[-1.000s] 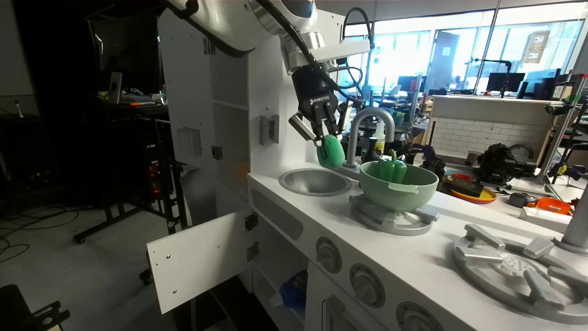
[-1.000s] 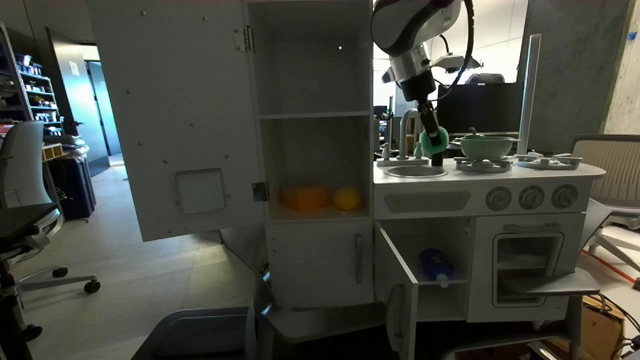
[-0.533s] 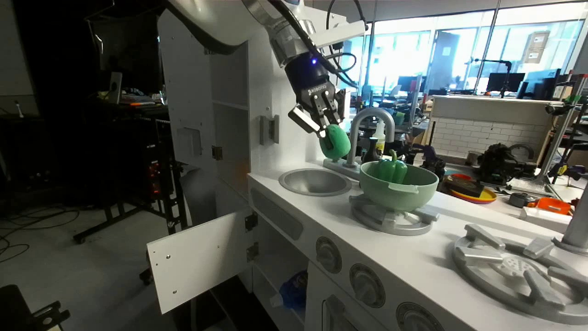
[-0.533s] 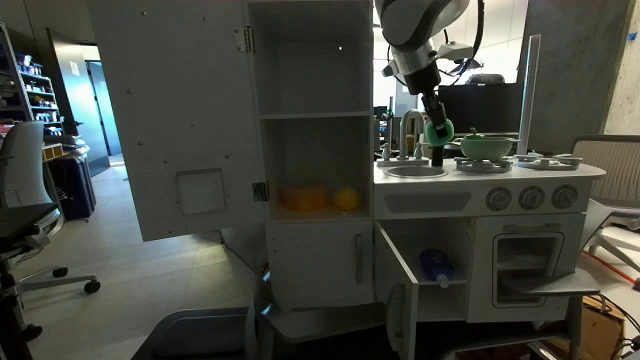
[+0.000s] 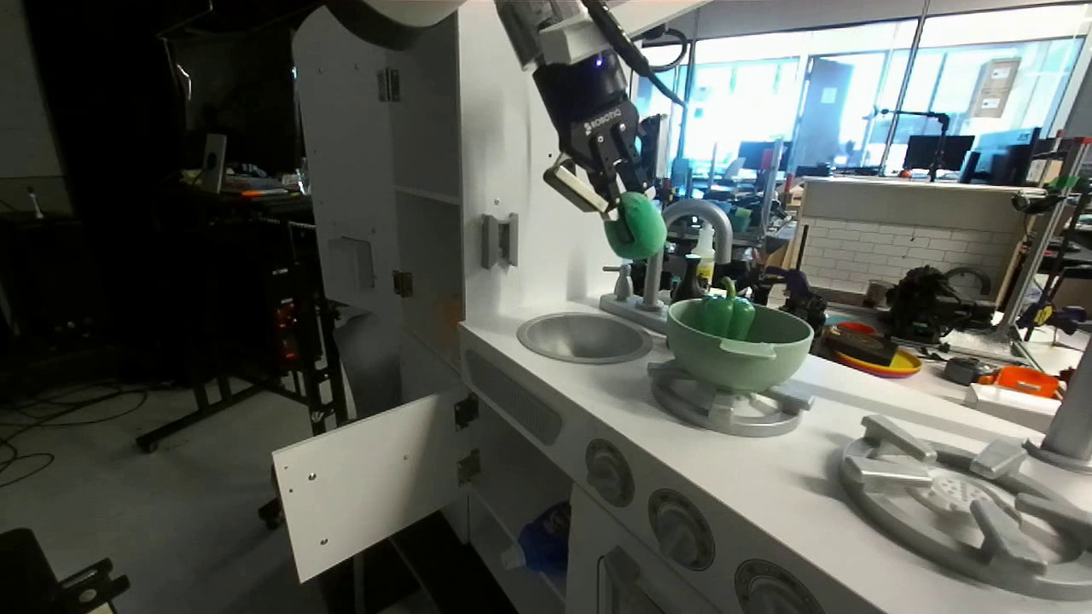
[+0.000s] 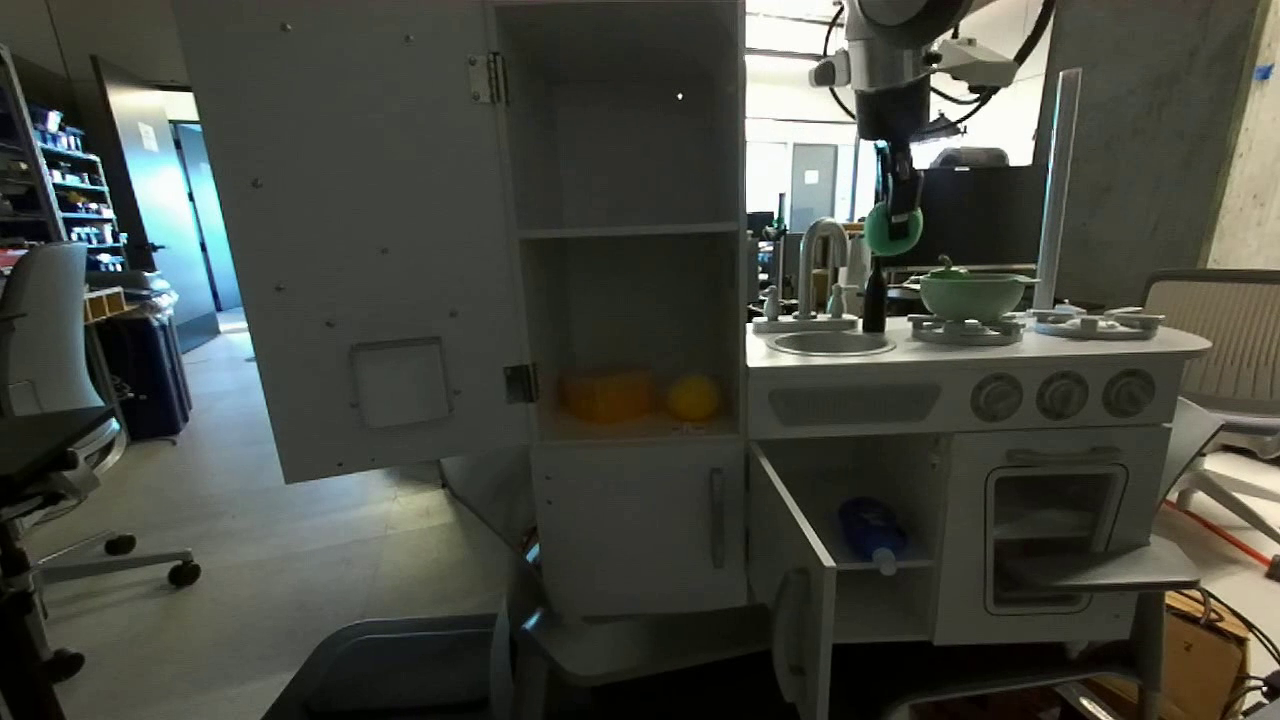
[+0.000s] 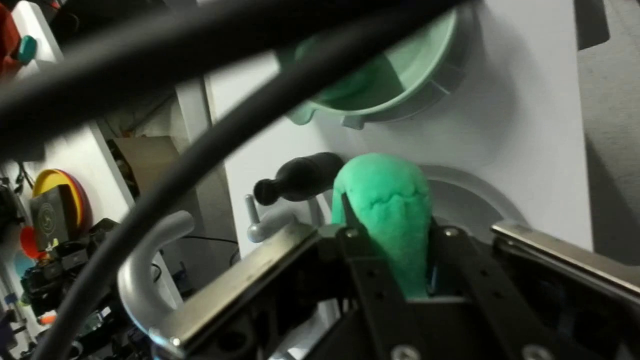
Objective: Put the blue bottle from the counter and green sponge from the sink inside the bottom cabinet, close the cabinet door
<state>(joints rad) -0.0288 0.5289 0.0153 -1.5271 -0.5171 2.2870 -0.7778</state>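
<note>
My black fingers (image 7: 370, 270) clamp the rounded green sponge (image 7: 387, 185) clear of the round grey sink (image 5: 584, 337), the white-capped blue plastic bottle (image 6: 872, 526) already below them in the white bottom cabinet (image 6: 890, 465), leaving me to stow the sponge and close the open white door (image 5: 375, 486).

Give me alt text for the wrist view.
A robot hand grips a green sponge, partly hiding a gray sink. Beyond are a dark bottle, a pale green bowl and a white counter; black cables cross the picture.
</note>
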